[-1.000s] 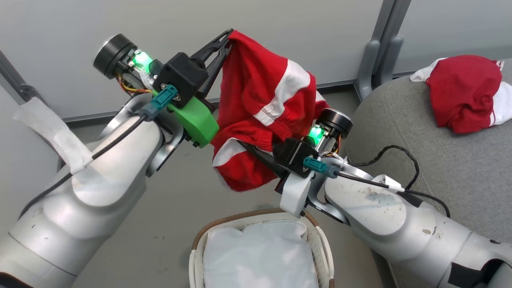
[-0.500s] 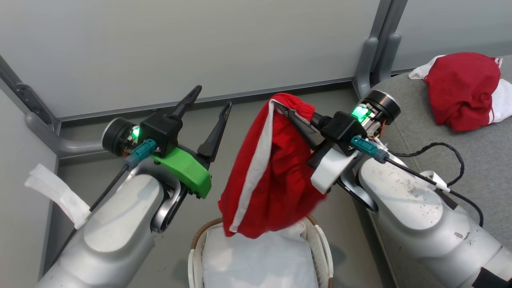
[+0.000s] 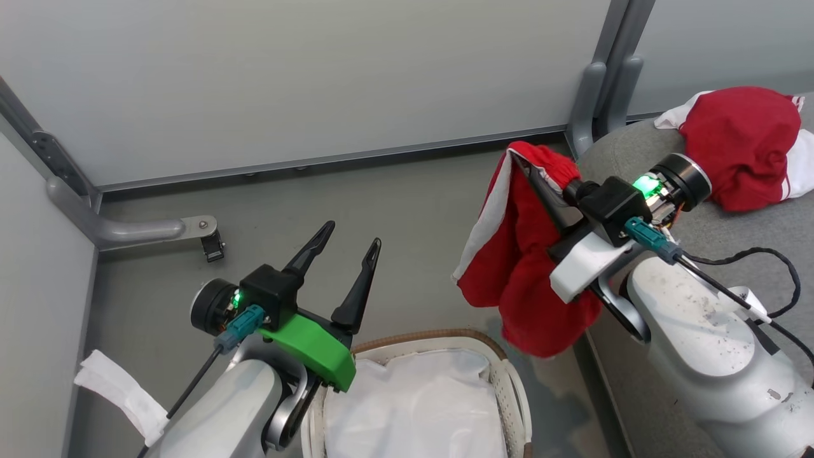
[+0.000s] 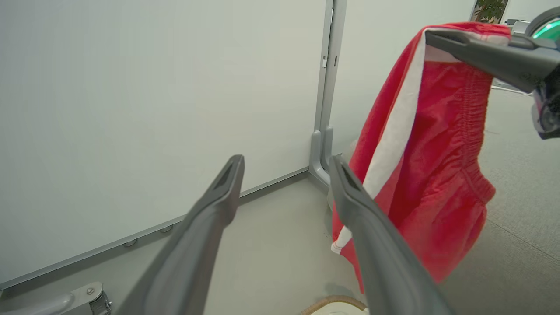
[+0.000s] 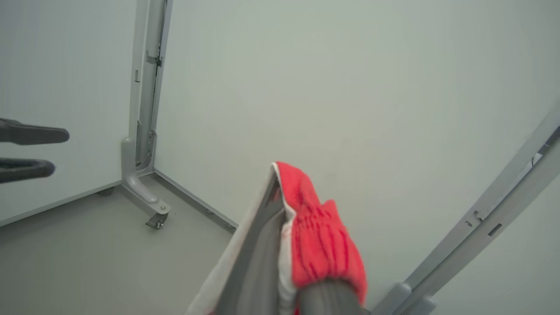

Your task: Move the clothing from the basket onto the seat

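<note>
Head view: right end effector [image 3: 523, 162] pinches gathered waistband of red shorts [image 3: 528, 286]; left end effector [image 3: 353, 233] gapes empty.

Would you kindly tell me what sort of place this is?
Likely an office or lab test area: pale partition panels on grey metal castor feet, plain grey floor, and a grey fabric sofa cushion.

Bare floor [image 3: 407, 203] lies open between the left gripper [image 3: 353, 233] and the red shorts [image 3: 515, 273] hanging from the right gripper [image 3: 524, 166], bounded behind by the partition wall [image 3: 318, 83] and its castor foot [image 3: 210, 245]. On the seat [image 3: 731, 222], a bunched red garment [image 3: 738, 140] takes the far end; the nearer cushion is bare.
</note>
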{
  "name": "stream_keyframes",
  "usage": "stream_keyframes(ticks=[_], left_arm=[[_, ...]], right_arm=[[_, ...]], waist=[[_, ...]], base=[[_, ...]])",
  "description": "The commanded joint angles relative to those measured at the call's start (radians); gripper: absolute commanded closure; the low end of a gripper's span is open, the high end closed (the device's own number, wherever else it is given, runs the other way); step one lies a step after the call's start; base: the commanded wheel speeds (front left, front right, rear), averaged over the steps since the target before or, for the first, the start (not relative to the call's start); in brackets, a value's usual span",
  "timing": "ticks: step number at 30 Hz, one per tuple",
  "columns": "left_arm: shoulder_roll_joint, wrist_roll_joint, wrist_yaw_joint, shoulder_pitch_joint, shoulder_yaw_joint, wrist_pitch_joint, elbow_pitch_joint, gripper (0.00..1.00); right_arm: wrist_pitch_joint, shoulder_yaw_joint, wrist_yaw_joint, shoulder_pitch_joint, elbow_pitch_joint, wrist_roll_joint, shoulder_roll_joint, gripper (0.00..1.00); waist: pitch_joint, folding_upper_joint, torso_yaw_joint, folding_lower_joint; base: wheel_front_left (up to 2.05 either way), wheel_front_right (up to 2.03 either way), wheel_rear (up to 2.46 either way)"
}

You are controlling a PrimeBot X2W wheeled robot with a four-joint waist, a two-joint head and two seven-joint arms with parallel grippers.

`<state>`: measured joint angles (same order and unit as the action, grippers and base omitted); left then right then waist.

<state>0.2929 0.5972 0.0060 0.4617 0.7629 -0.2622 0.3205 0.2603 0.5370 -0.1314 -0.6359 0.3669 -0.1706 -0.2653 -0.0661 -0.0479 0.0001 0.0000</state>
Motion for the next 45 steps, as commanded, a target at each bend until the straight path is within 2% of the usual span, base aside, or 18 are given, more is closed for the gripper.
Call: stream_keyframes(ticks=[1,7,21,27,32,36,40,45], left_arm=[[-0.009,-0.016,-0.002,-0.025,-0.007,-0.003,-0.009,0.0],[-0.028,-0.037,-0.012,-0.064,-0.02,-0.003,-0.025,0.0],[-0.068,-0.1,-0.047,-0.027,-0.028,-0.002,-0.007,0.0],[-0.08,-0.119,-0.065,-0.003,-0.018,-0.002,0.017,0.0],[-0.09,-0.13,-0.074,0.011,-0.01,-0.002,0.03,0.0],[-0.098,-0.138,-0.082,0.026,-0.002,-0.002,0.036,0.0],[-0.103,-0.139,-0.085,0.038,0.005,-0.001,0.037,0.0],[-0.111,-0.146,-0.086,0.062,0.018,0.001,0.021,0.0]], right_arm=[[0.003,-0.015,0.001,0.021,-0.007,0.01,-0.008,1.0],[0.003,-0.071,0.001,0.012,-0.028,0.032,-0.033,1.0],[0.003,-0.17,0.001,0.035,-0.079,0.061,-0.084,1.0],[0.003,-0.197,0.001,0.056,-0.08,0.065,-0.088,1.0],[0.003,-0.198,0.001,0.054,-0.065,0.057,-0.085,1.0],[0.003,-0.196,0.001,0.012,-0.031,0.039,-0.089,1.0],[0.003,-0.201,0.001,-0.089,0.016,0.019,-0.1,1.0],[-0.021,-0.215,0.001,-0.299,0.084,0.014,-0.176,1.0]], waist=[[-0.001,0.0,-0.004,0.0],[-0.023,0.0,-0.06,0.0],[-0.129,0.0,-0.313,0.0],[-0.156,0.0,-0.376,0.0],[-0.168,0.0,-0.386,0.0],[-0.182,0.0,-0.369,0.0],[-0.205,0.0,-0.34,0.0],[-0.242,0.0,-0.279,0.0]], base=[[0.0,0.0,0.0],[0.0,0.0,0.0],[0.0,0.0,0.0],[0.0,0.0,0.0],[0.0,0.0,0.0],[0.0,0.0,0.0],[0.0,0.0,0.0],[0.0,0.0,0.0]])
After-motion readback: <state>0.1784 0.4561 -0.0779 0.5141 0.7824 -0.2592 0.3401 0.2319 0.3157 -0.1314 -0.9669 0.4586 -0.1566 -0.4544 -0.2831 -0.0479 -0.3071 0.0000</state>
